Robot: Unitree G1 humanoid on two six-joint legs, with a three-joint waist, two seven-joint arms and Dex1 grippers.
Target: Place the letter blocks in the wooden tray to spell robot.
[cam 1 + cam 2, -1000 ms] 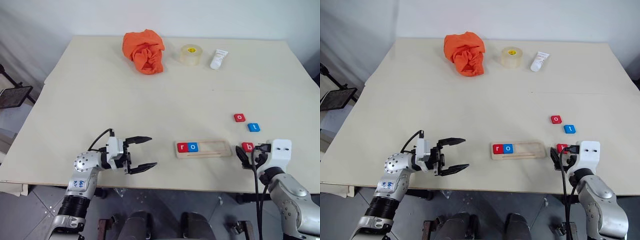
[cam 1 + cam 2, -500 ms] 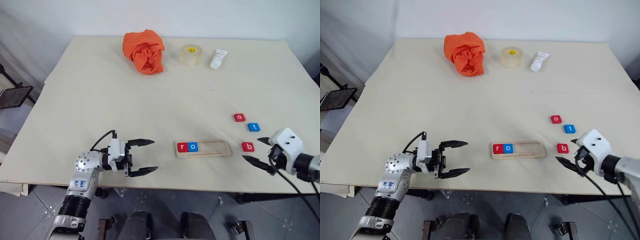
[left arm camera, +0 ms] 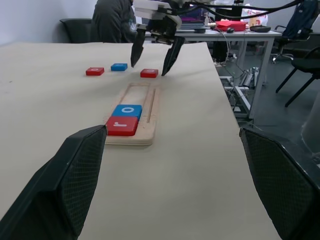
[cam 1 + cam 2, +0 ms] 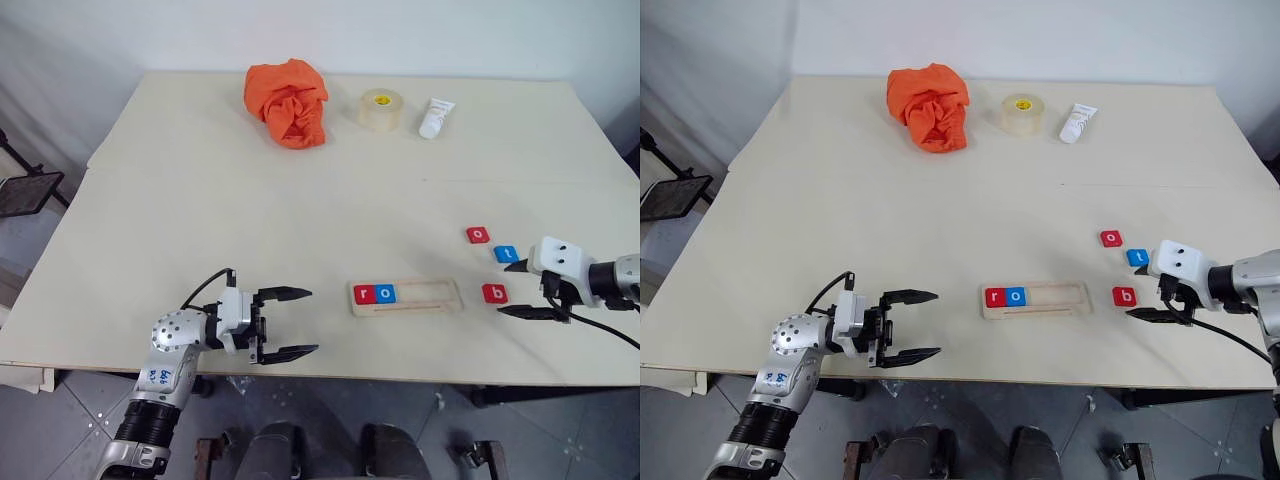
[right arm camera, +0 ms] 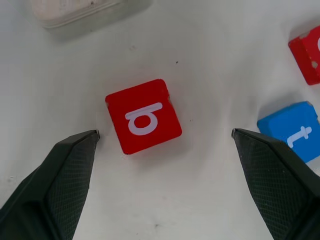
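Hovering my right gripper [image 5: 165,145] over the red b block [image 5: 144,116], jaws spread wide w/ nothing held; b lies flat on the table [image 4: 250,210] just right of the wooden tray [image 4: 407,296], not touching it. Tray holds red r [image 4: 364,294] and blue o [image 4: 385,294] side by side at its left end, rest of slot bare; red o [image 4: 479,235] and blue t [image 4: 507,254] sit loose on the table beyond b. Left gripper [image 4: 292,323] also wide open and empty, near the front edge, well left of the tray.
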